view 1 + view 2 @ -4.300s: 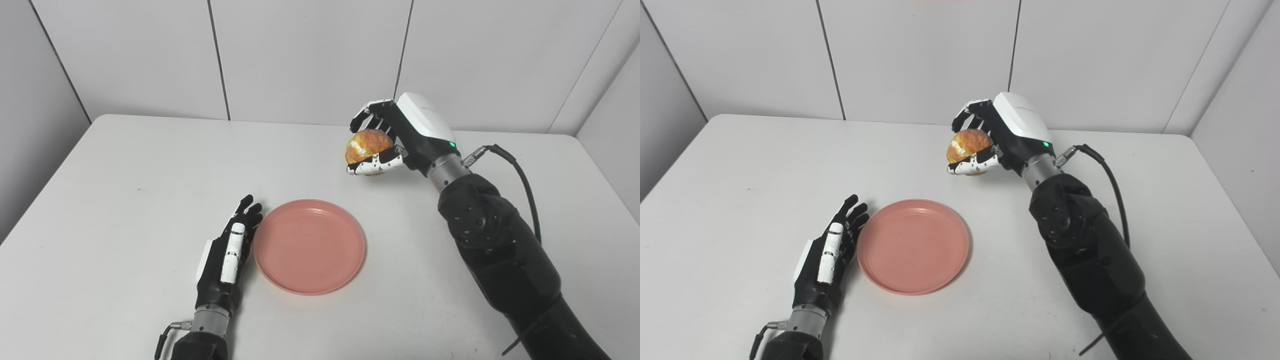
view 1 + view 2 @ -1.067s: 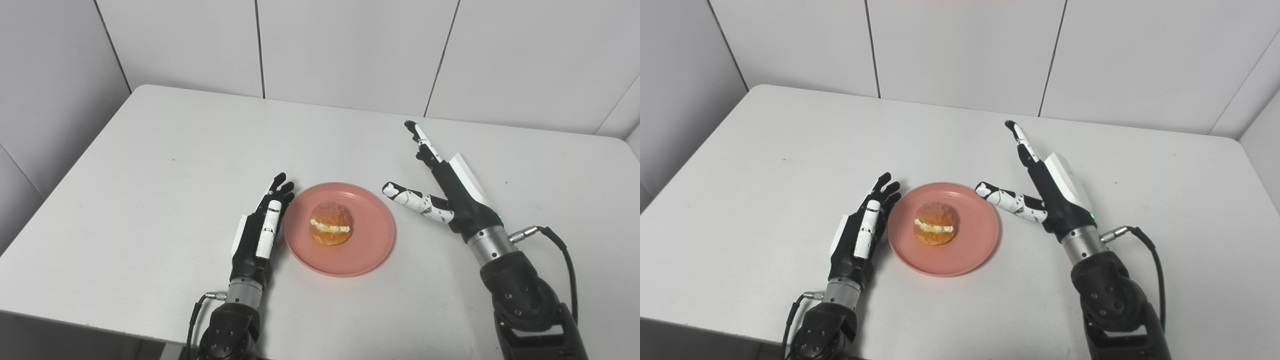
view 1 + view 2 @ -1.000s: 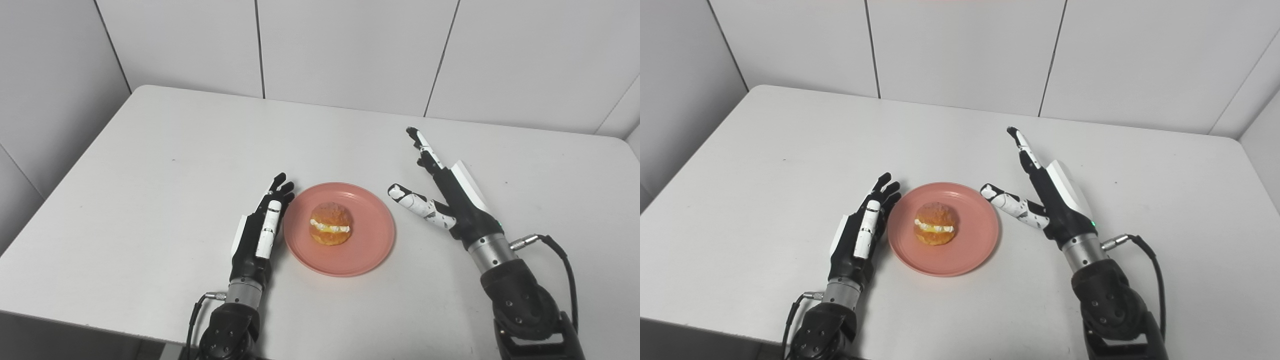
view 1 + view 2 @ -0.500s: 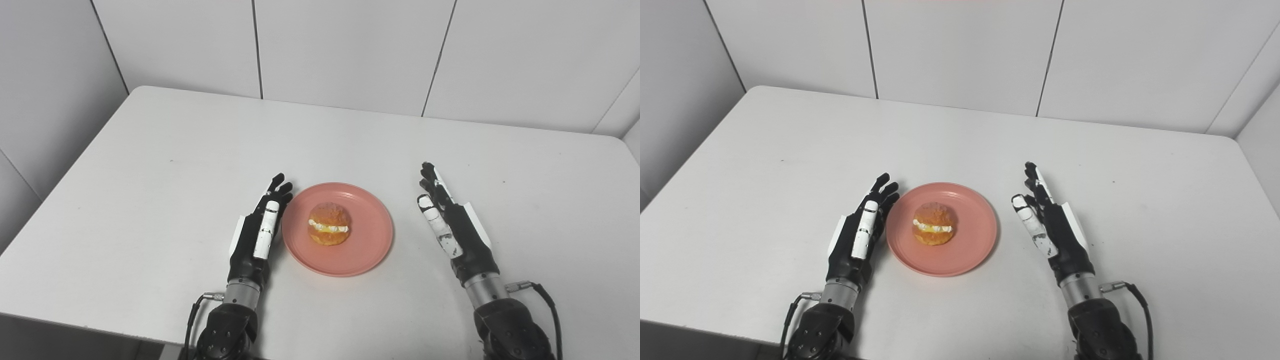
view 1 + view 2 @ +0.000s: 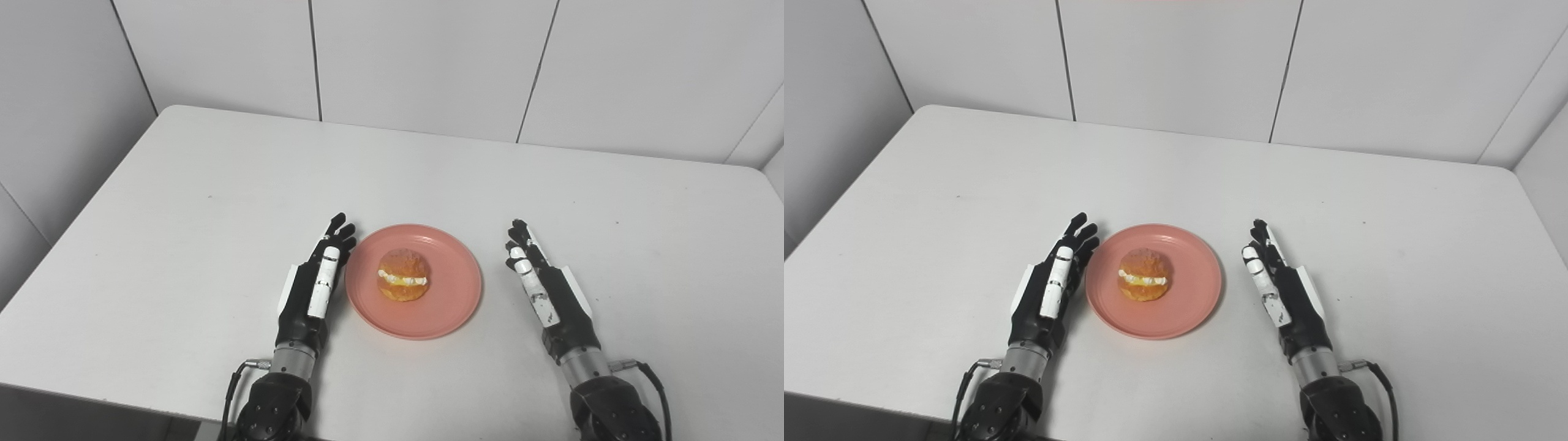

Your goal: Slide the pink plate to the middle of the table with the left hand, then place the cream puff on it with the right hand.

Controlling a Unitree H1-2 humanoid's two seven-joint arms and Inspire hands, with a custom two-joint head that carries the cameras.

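Observation:
The pink plate (image 5: 447,306) lies near the middle of the white table (image 5: 184,202), toward the front. A golden cream puff (image 5: 402,282) with a white cream band sits at the plate's centre. My left hand (image 5: 311,288) rests open on the table just left of the plate's rim, fingers stretched forward, holding nothing. My right hand (image 5: 548,291) lies open to the right of the plate, a small gap from the rim, fingers straight and pointing away from me. In the right eye view the plate (image 5: 1188,312) sits between the left hand (image 5: 1050,291) and the right hand (image 5: 1281,291).
White wall panels (image 5: 422,61) stand behind the table's far edge. The table's front edge (image 5: 122,407) runs close below both wrists. A cable (image 5: 652,383) trails from the right wrist.
The right hand has drawn back toward me from beside the plate, its fingers and thumb coming together from a wide spread. Cream puff, plate and left hand have stayed put.

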